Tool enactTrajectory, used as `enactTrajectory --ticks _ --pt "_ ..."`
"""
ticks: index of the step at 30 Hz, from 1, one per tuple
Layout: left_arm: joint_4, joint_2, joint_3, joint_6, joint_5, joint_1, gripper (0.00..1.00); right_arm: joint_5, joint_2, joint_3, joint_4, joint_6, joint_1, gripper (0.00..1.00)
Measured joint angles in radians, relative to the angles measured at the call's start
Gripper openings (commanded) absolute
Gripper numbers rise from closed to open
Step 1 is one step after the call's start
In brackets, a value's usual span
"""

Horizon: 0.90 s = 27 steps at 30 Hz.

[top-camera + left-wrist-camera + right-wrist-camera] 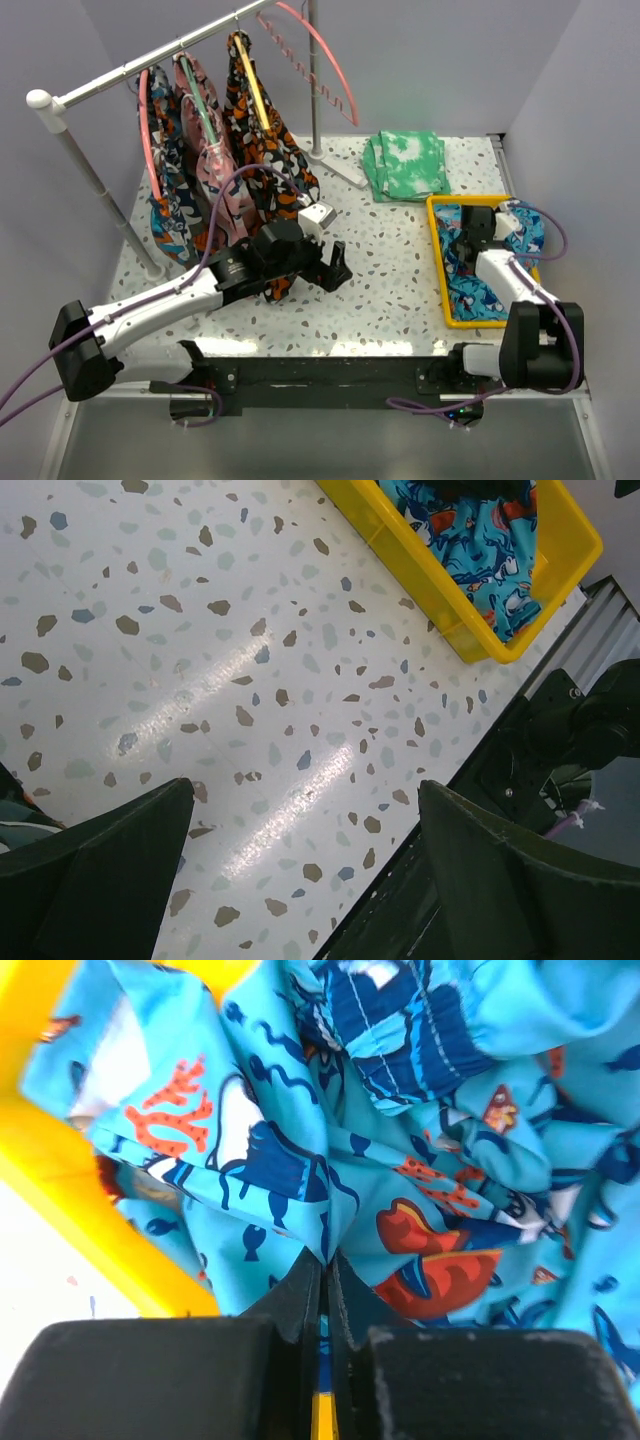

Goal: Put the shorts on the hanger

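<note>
The turquoise shorts [478, 290] with sharks and red fish lie bunched in a yellow tray [480, 322] at the right. My right gripper [470, 240] is down in the tray. In the right wrist view it [325, 1260] is shut on a raised fold of the shorts [300, 1150]. The empty coral-pink hanger [322, 52] hangs at the right end of the rail at the back. My left gripper [335, 272] is open and empty, well above the table's middle; in its wrist view [305, 810] the tray [430, 580] and shorts [480, 540] show at the upper right.
A white clothes rail [150, 68] on poles stands at the back left. It holds three hangers with patterned shorts [270, 140]. A folded green-white tie-dye cloth [406, 165] lies at the back right. The tray wall [60, 1200] is close to my right fingers.
</note>
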Motion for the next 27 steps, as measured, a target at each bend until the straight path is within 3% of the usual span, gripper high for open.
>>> enactTrajectory --ticks 6,13,23,27 --pt "-0.002 -0.017 -0.001 -0.008 -0.035 0.0 1.0 -0.003 -0.175 0.138 -0.158 -0.072 0.0 0.0" --pt "0.0 -0.065 0.0 -0.034 -0.109 0.0 1.0 -0.072 -0.358 0.542 -0.323 -0.163 0.0 0.0" --pt "0.002 -0.077 0.018 -0.052 -0.16 0.0 1.0 -0.359 -0.266 1.045 -0.446 -0.161 -0.002 0.0" --pt "0.002 -0.09 0.031 -0.051 -0.165 0.0 1.0 -0.484 -0.201 1.162 -0.422 -0.116 -0.002 0.0"
